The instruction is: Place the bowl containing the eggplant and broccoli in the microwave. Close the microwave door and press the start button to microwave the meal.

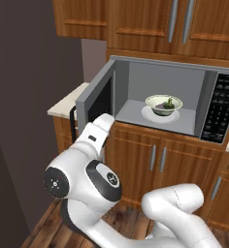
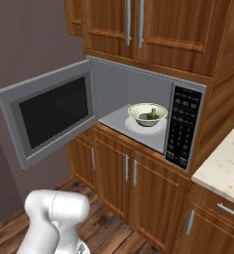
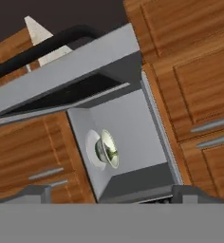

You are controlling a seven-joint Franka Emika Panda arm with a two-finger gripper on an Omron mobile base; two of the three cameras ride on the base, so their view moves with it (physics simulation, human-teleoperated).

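The pale bowl (image 1: 163, 104) (image 2: 147, 113) (image 3: 109, 150) sits inside the open microwave (image 1: 165, 72) (image 2: 139, 82) on a flat white turntable plate (image 1: 150, 116). In it lie the dark eggplant (image 1: 160, 105) and the green broccoli (image 1: 170, 101). The microwave door (image 1: 99, 94) (image 2: 49, 116) (image 3: 71, 71) stands swung out to the left, its black bar handle (image 1: 72, 121) (image 3: 47, 43) on the outer face. My gripper (image 3: 115, 194) is open with nothing between its fingertips. It sits low by the door's free edge and looks past it into the cavity.
The black keypad panel (image 1: 221, 109) (image 2: 182, 126) is on the microwave's right side. Wooden cabinets stand above and below. A pale counter (image 1: 63, 104) lies behind the door at the left, and another counter (image 2: 223, 158) at the right. A dark wall closes the left side.
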